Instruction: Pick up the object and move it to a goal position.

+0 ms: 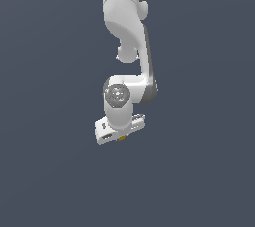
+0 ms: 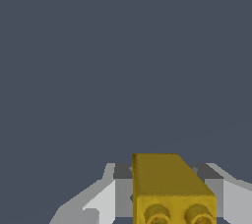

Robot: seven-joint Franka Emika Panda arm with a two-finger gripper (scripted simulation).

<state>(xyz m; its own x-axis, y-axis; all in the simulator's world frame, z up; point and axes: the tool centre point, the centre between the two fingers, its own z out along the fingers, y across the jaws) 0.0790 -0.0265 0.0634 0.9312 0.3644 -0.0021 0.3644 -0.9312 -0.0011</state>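
Yellow block (image 2: 170, 188) sits between jaws, gripper (image 1: 121, 138) closed on it

The object (image 2: 170, 188) sits between the gripper (image 2: 167, 193) fingers (image 2: 106, 203), one on each side, under the arm (image 1: 124, 32).
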